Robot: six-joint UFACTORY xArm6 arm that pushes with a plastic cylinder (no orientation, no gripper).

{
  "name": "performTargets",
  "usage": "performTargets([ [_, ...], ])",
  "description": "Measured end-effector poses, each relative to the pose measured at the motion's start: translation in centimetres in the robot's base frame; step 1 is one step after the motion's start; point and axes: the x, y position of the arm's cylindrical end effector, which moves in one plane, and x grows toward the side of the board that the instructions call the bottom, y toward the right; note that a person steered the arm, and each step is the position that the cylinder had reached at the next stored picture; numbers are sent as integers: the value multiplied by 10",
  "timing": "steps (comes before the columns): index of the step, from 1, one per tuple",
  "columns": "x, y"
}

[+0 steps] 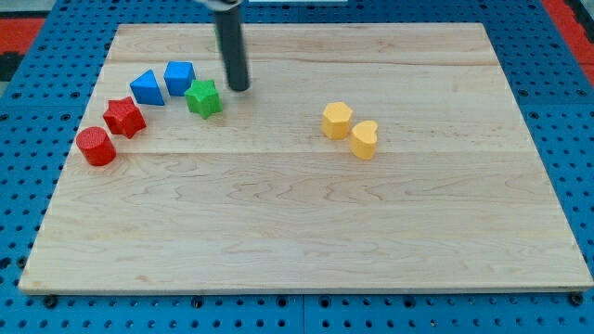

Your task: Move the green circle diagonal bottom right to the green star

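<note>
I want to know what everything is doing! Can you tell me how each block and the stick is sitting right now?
my tip: down on the board, just right of the green star, apart.
green star: flat, beside the blue blocks.
blue triangle: flat.
blue cube: flat.
red star: flat.
red cylinder: upright.
yellow hexagon: upright.
yellow heart: upright, beside the hexagon.
green circle: mostly hidden behind my rod.

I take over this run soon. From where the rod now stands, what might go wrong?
1. Only an edge of the green circle shows behind my rod, so I may push the wrong block.
2. My tip sits just right of the star; a small slip would shove it into the blue blocks.
</note>
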Motion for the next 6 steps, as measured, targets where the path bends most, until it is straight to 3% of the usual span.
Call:
performTargets([
  [1, -71, 8],
  [2, -102, -11],
  [6, -104, -108],
])
